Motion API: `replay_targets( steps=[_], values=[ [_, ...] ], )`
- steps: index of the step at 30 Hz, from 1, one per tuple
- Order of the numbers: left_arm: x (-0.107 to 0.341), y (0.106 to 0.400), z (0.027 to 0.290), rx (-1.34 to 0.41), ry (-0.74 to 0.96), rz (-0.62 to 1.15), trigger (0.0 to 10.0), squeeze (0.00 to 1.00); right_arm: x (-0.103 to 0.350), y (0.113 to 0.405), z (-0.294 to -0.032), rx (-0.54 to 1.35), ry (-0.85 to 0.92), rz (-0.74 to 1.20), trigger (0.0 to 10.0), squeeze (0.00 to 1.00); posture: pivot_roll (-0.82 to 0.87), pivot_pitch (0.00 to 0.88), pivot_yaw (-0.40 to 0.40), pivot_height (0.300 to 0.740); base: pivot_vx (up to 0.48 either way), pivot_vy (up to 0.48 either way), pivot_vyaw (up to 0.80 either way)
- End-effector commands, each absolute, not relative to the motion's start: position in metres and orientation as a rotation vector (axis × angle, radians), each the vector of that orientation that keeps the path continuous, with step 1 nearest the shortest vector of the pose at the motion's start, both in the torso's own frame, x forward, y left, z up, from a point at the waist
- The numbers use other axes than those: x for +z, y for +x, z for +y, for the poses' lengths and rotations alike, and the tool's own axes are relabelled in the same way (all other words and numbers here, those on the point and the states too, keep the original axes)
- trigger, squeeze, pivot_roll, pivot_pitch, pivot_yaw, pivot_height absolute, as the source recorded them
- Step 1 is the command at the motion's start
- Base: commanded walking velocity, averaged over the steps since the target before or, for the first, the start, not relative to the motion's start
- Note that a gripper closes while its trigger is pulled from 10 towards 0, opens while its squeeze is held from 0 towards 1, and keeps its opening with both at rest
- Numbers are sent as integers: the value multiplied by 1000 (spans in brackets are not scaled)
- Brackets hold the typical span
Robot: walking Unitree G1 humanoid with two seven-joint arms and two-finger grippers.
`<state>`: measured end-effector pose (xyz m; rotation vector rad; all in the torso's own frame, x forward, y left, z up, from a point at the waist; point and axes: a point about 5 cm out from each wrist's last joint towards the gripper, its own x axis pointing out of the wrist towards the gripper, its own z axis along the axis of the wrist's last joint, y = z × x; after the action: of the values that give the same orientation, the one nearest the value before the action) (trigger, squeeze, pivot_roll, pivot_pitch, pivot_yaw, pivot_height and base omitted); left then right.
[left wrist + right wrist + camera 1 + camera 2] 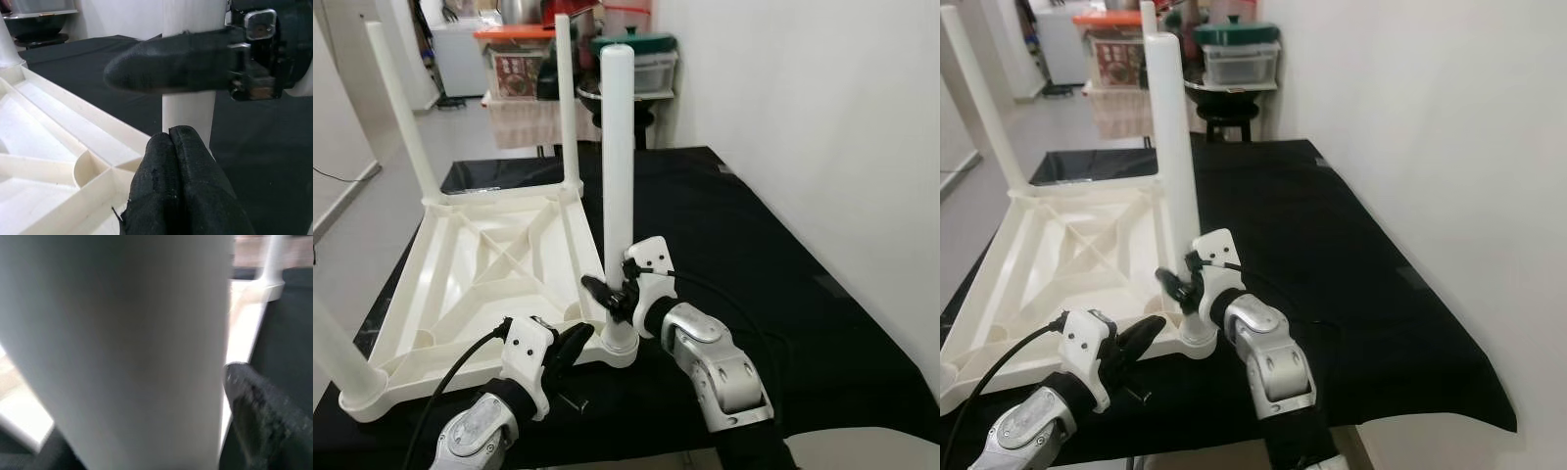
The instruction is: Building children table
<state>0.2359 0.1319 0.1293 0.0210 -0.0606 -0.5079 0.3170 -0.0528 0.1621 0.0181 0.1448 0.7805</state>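
4 legs: the white children's table (480, 279) lies upside down on a black-covered desk (773, 264), its legs pointing up so each can be seated from above.
Near leg: the right gripper (615, 292) clasps the near-right leg (618, 166) low down, just above its corner socket (619, 345), fingers closed around it, apparently to steady or press it home.
Left gripper: the left gripper (576, 345) hovers over the table's near edge, just beside that socket; its fingers (171, 161) are pressed together with nothing between them.
Other legs: 2 far legs stand upright in their corners; 1 more leg (337, 348) rises at the near-left corner.
Progress: assembly looks nearly complete, judged from the 4 standing legs.
Background: storage boxes (524, 64) on a shelf beyond.
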Motion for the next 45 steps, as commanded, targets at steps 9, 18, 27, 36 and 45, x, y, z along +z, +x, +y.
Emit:
replay_targets(
  steps=[9, 18, 27, 36, 45],
  values=[
    [125, 237, 131, -506, 14, -44, 10000, 0, 188, 342, -65, 1264, -123, 74, 10000, 0, 37, 0, -45, 740, 0, 0, 0],
    [125, 236, 130, -507, 19, -41, 10000, 0, 194, 349, -69, 1389, -97, 80, 0, 0, 46, 0, -47, 740, 0, 0, 0],
    [125, 236, 129, -509, 15, -41, 10000, 0, 190, 354, -77, 1311, -73, 46, 0, 0, 38, 0, -47, 740, 0, 0, 0],
    [125, 236, 131, -507, 13, -41, 10000, 0, 146, 320, -51, 563, -1, 131, 0, 0, 13, 0, -28, 740, 0, 0, 0],
    [124, 238, 133, -513, 17, -38, 10000, 0, 139, 322, -46, 626, -13, 156, 6588, 0, 23, 0, -37, 740, 0, 0, 0]
  ],
)
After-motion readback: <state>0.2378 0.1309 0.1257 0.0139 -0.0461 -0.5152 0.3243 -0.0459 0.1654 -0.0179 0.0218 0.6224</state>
